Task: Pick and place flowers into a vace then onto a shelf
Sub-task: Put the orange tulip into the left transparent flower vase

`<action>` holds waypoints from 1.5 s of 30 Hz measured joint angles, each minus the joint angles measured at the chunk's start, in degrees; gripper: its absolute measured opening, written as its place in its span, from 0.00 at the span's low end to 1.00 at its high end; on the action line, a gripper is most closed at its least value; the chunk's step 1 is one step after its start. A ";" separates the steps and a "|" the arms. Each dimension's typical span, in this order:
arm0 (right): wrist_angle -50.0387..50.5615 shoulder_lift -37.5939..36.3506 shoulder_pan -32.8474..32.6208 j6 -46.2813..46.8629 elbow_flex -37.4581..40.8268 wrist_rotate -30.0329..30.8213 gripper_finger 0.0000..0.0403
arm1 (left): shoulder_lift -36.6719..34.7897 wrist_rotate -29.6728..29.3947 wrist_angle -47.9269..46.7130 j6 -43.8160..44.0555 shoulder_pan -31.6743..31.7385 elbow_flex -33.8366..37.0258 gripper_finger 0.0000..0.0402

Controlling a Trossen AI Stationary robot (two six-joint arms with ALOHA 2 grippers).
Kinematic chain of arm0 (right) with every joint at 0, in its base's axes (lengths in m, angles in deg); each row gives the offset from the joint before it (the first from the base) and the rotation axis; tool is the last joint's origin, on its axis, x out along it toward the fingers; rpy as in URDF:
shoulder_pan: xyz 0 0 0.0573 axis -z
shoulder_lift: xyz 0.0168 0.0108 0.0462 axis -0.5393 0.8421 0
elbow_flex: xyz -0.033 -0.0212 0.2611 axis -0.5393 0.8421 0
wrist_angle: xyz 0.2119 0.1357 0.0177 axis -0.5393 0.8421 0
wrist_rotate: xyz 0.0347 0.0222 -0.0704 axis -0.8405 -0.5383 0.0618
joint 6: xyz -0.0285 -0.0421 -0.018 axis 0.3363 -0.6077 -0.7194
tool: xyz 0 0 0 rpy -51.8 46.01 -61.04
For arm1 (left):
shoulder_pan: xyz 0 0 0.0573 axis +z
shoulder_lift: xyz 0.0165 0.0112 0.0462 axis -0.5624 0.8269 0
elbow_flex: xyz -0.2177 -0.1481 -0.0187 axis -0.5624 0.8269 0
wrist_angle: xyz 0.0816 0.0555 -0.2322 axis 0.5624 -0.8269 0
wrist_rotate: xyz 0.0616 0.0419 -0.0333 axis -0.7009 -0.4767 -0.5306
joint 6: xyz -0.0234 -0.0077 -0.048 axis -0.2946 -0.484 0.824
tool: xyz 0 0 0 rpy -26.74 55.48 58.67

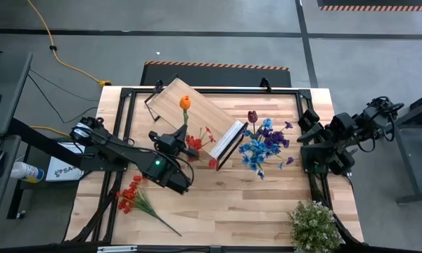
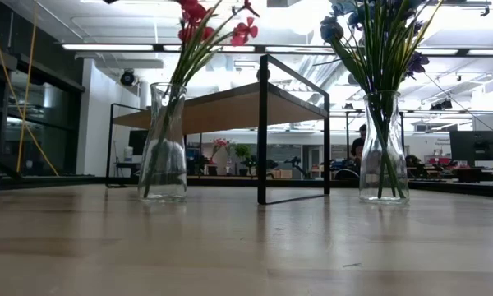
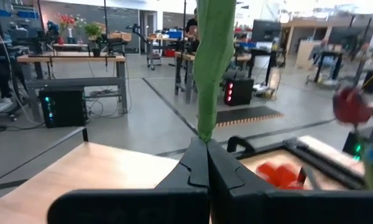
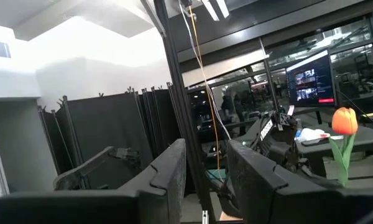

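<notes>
Risk: left claw (image 3: 206,163), pinching the orange tulip (image 1: 185,103) by its stem, could tip the red-spray vase (image 2: 164,141). Right claw (image 4: 205,168) waits spread at the table's (image 1: 232,204) right edge.

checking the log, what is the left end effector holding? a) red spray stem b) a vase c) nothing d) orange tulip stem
d: in the left wrist view the left end effector is shut on a green stem, and in the high view that stem runs up to the orange tulip over the shelf.
</notes>
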 joint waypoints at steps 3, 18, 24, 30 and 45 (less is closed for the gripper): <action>0.00 0.00 0.00 -0.02 0.00 -0.10 0.27 | 0.46 0.11 0.21 -0.10 -0.02 0.02 0.05; 0.00 0.07 0.00 1.11 -0.02 -3.02 0.27 | 3.39 1.52 2.14 0.06 -0.87 0.05 0.10; 0.00 0.07 0.00 2.56 -0.01 -3.52 0.27 | 3.42 4.72 2.20 0.06 -0.90 0.03 0.23; 0.00 0.07 0.00 3.21 -0.01 -4.61 0.27 | 3.42 7.25 3.28 0.13 -0.90 0.03 0.27; 0.00 0.07 -0.01 3.20 0.00 -6.17 0.27 | 3.31 14.38 2.68 0.06 -0.92 -0.10 0.26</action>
